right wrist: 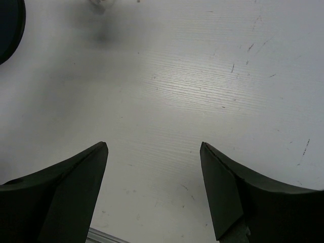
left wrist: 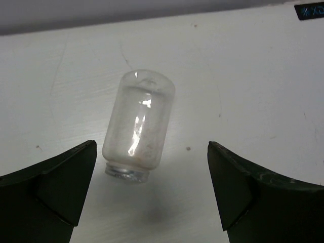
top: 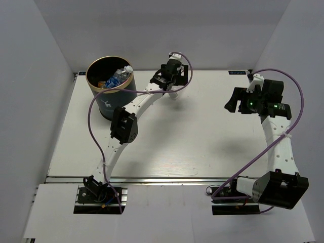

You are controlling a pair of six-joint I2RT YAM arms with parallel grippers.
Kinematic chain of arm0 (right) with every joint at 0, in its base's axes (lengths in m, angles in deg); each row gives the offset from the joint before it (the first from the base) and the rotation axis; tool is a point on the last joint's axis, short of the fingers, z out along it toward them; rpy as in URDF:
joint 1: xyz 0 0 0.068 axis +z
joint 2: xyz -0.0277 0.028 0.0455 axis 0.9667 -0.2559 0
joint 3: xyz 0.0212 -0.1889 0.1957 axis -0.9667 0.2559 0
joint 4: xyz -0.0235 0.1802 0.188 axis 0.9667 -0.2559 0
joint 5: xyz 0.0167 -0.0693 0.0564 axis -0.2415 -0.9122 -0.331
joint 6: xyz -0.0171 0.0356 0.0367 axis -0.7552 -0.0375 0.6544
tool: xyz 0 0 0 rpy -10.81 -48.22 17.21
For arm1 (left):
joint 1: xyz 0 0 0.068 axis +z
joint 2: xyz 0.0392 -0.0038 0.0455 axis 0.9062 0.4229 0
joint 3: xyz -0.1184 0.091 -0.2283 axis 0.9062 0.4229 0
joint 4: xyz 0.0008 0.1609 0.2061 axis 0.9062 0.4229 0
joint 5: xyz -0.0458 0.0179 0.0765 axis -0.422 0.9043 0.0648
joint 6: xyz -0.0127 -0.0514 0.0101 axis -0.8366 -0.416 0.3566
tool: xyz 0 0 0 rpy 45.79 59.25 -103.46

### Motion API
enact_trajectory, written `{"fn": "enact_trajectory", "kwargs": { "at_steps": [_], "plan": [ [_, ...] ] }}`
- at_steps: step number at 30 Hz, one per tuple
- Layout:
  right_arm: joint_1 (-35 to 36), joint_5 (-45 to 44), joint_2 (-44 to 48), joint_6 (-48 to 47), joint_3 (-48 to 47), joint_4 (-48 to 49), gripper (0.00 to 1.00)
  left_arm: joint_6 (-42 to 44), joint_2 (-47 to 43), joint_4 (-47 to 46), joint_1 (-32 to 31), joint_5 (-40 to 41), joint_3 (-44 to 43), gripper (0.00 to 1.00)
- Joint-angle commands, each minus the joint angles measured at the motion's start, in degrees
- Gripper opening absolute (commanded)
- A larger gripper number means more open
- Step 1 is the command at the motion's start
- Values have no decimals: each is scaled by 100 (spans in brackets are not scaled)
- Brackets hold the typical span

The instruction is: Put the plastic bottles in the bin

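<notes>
Left arm (top: 132, 109) outstretched, right arm (top: 278, 144) bent; left fingers (left wrist: 50, 190), right fingers (right wrist: 61, 197) wide apart

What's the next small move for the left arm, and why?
Probably lower the left gripper until its open fingers flank the clear bottle, then close. The bottle rests on the table well below the gap, touching neither finger, so closing now would likely miss it.

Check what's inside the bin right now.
Inside the bin: a clear blue-labelled bottle on top, an orange bottle beside it. Whatever lies beneath them is covered; the count cannot be told.
</notes>
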Motion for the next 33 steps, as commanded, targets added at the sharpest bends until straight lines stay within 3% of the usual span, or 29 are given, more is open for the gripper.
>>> {"fn": "enact_trajectory", "kwargs": {
  "at_steps": [1, 5, 24, 30, 33],
  "plan": [
    [-69, 158, 149, 42, 93, 128, 79, 310, 266, -178, 116, 90, -433, 100],
    [-104, 167, 193, 42, 190, 110, 79, 310, 266, -177, 230, -103, 66, 100],
    [-280, 474, 316, 112, 410, 84, 78, 310, 627, -46, 230, -736, 129, 100],
    [-315, 553, 342, 112, 401, 101, 76, 257, 627, 69, 230, -684, 182, 82],
    [-324, 597, 369, 112, 427, 58, 76, 257, 627, 69, 230, -684, 234, 61]
  ]
}}
